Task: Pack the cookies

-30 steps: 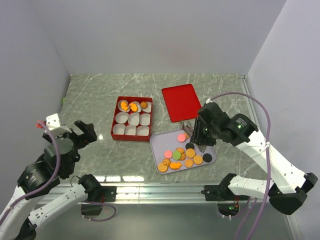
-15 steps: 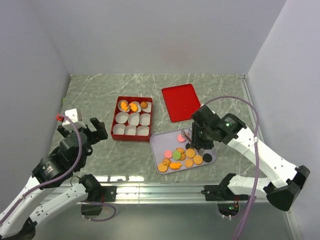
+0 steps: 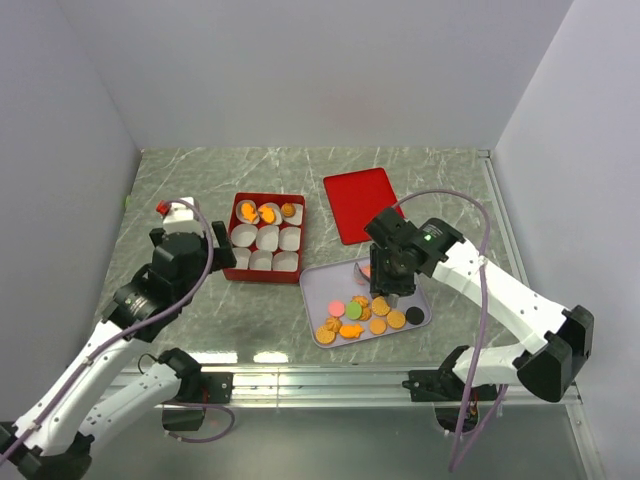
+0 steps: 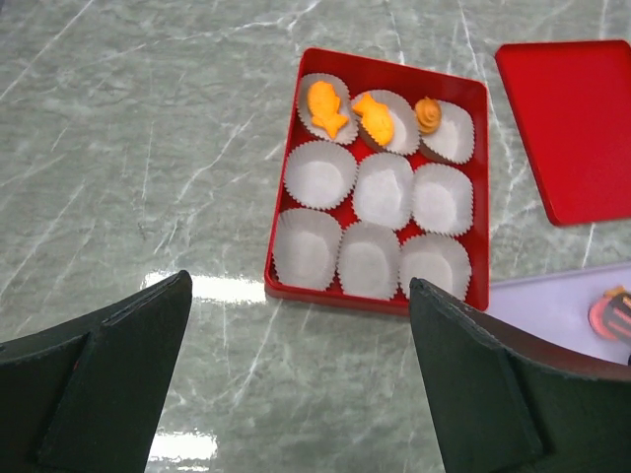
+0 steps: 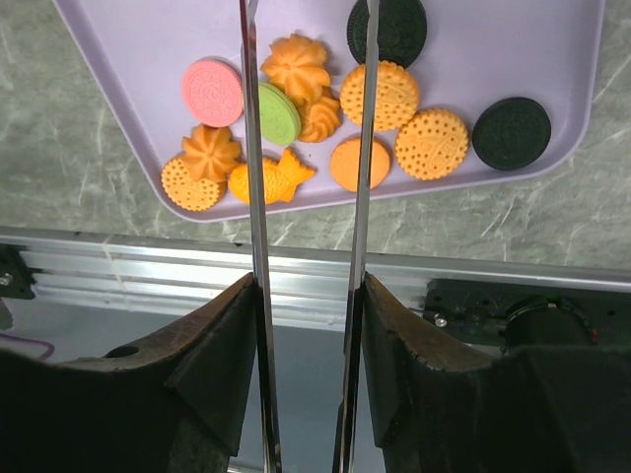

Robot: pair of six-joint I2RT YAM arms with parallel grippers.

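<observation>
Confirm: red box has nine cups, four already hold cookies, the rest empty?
Wrong on the count. Three cups hold cookies, not four: the far row of the box. The other six are empty. The left wrist view shows it plainly.

The tabletop (image 4: 148, 197) looks like polished green-grey stone, glossy enough to mirror the lamps. The red box (image 4: 375, 298) on it is smooth with a slight sheen, and the cups (image 4: 320, 174) inside the box are pleated white paper. The red lid (image 4: 577, 128) beside the box looks smooth and matt. The lilac tray (image 5: 493, 54) is smooth, plastic-looking. The cookies (image 5: 431, 143) are dry and matt, pitted or ridged. The right claw (image 5: 306, 15) is thin mirror-bright metal, the left claw (image 4: 301, 286) matt black plastic.
</observation>
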